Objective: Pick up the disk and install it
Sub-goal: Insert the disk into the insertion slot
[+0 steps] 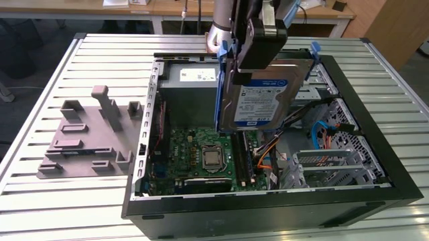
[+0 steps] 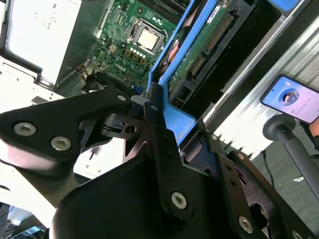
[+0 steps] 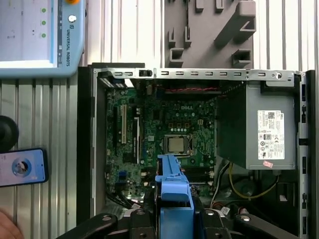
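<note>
The disk (image 1: 258,100), a silver drive with a white-and-blue label in a blue bracket, hangs upright over the open computer case (image 1: 268,206). My gripper (image 1: 259,68) is shut on its upper edge and carries it above the motherboard (image 1: 208,155). In the second wrist view the black fingers (image 2: 149,112) clamp the blue bracket (image 2: 174,119), and the disk's green circuit side (image 2: 199,55) faces sideways. The first wrist view shows the bracket's edge (image 3: 172,194) between the gripper (image 3: 172,221) parts, above the motherboard (image 3: 164,129).
The grey power supply (image 1: 191,83) fills the case's far corner. Metal drive cages (image 1: 335,165) and cables lie on the exterior view's right. The grey holder with posts (image 1: 87,135) sits on the slatted table beside the case. A phone (image 3: 22,167) and a pendant (image 3: 40,35) lie nearby.
</note>
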`<action>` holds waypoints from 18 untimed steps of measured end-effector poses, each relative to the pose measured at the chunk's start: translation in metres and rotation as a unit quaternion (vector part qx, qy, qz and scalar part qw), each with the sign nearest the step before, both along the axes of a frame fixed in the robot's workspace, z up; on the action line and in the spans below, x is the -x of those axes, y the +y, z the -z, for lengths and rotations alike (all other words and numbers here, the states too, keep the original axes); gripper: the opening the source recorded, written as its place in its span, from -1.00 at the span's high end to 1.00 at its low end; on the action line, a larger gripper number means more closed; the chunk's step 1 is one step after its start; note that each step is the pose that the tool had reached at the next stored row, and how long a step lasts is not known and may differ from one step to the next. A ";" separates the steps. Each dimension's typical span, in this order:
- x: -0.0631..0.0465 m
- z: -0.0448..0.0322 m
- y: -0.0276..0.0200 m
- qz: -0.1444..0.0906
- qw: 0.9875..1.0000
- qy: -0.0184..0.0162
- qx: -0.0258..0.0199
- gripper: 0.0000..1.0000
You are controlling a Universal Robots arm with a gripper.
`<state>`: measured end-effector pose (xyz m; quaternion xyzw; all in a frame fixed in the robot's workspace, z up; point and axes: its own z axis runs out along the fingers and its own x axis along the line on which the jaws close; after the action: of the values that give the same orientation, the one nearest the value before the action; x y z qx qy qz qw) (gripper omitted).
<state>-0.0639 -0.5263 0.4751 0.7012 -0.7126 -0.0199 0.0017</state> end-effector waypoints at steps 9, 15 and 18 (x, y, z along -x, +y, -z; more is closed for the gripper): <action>-0.005 0.0004 -0.0026 0.000 1.000 0.000 0.000 0.27; -0.007 0.0007 -0.0034 0.000 1.000 0.000 0.000 0.27; -0.010 0.0009 -0.0036 0.000 1.000 0.000 0.000 0.27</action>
<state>-0.0536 -0.5299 0.4742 0.7012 -0.7127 -0.0199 0.0017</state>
